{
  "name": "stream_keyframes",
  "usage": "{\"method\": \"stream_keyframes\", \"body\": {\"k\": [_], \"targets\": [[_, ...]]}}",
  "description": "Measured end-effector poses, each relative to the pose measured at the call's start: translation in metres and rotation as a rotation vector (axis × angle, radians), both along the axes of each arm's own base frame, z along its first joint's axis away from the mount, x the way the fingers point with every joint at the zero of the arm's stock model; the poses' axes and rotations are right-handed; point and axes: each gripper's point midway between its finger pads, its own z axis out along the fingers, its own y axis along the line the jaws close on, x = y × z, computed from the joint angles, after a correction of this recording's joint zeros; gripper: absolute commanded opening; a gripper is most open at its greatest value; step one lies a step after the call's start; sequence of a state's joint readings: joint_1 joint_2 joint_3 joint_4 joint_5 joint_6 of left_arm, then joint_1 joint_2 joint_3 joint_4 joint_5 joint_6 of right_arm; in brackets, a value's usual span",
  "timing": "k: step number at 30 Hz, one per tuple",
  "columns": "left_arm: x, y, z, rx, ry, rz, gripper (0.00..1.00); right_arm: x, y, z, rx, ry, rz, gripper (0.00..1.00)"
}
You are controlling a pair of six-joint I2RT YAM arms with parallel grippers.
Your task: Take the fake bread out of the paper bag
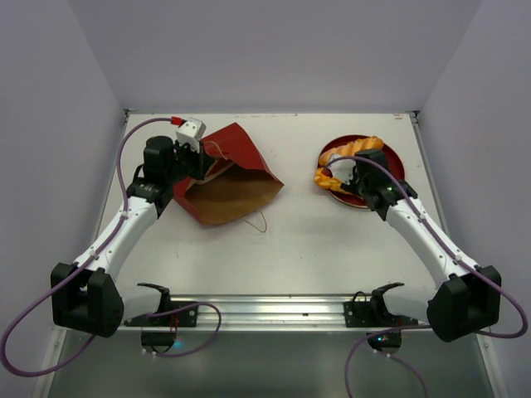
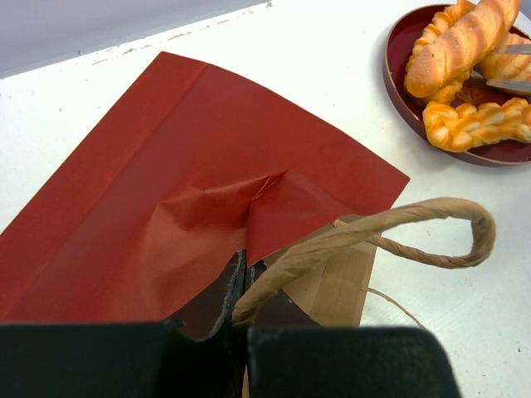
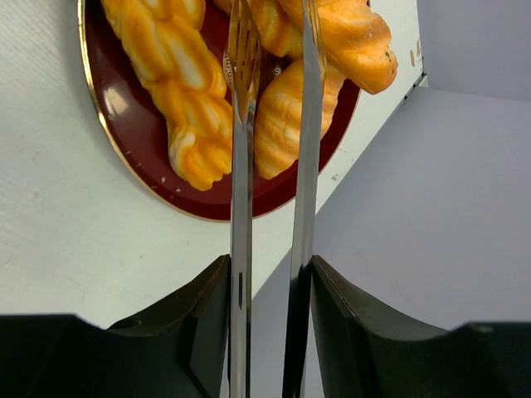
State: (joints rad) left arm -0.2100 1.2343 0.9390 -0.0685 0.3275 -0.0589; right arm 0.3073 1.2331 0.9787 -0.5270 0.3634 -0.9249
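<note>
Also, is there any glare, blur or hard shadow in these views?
Top external: even light, soft shadows, sharp. Left wrist: paper bag sharp, the dark left gripper at the bottom blurred. Right wrist: shiny metal fingers mirror the fake bread; a highlight on the red plate.

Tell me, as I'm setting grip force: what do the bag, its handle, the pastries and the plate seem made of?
Paper bag: thin paper, matte red outside, brown kraft inside; it holds sharp creases. Handle: twisted paper cord, going by its spiral ridges. Pastries: glossy orange-golden, probably moulded plastic or foam. Plate: smooth dark red with a sheen, perhaps lacquered plastic; uncertain.
</note>
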Motion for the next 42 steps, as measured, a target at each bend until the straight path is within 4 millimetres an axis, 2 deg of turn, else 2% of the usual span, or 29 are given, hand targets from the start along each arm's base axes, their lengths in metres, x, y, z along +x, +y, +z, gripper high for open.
{"method": "stream_keyframes", "body": {"k": [5,10,14,17,19,23,27,30,32,38,42], "targets": [[0.0,0.0,0.0,0.0,0.0,0.0,0.0,-0.013,0.013,0.021,0.096,0.006,0.042,0.42],[0.0,0.0,0.0,-0.001,0.0,-0.002,0.0,-0.028,0.042,0.053,0.234,0.005,0.138,0.39],[0.0,0.0,0.0,-0.001,0.0,-0.003,0.0,-0.048,0.092,0.065,0.302,0.045,0.292,0.38],[0.0,0.0,0.0,-0.001,0.0,-0.003,0.0,-0.078,0.143,0.061,0.322,0.118,0.471,0.36],[0.0,0.0,0.0,0.0,0.001,-0.003,0.0,-0.099,0.169,0.057,0.33,0.178,0.569,0.34],[0.0,0.0,0.0,0.0,0.001,-0.003,0.0,-0.123,0.195,0.055,0.334,0.25,0.672,0.34],[-0.001,-0.001,0.0,0.0,0.0,-0.009,0.0,-0.133,0.222,0.058,0.322,0.266,0.75,0.34],[-0.002,-0.002,-0.002,-0.001,0.003,-0.016,0.0,-0.127,0.245,0.051,0.279,0.238,0.766,0.34],[-0.002,-0.002,-0.003,0.003,0.003,-0.021,0.0,-0.114,0.26,0.044,0.251,0.204,0.755,0.34],[-0.007,-0.001,-0.012,0.012,0.014,-0.026,0.0,-0.054,0.306,0.019,0.151,0.018,0.695,0.36],[-0.008,-0.001,-0.011,0.012,0.01,-0.026,0.0,-0.026,0.33,0.0,0.081,-0.079,0.685,0.37]]}}
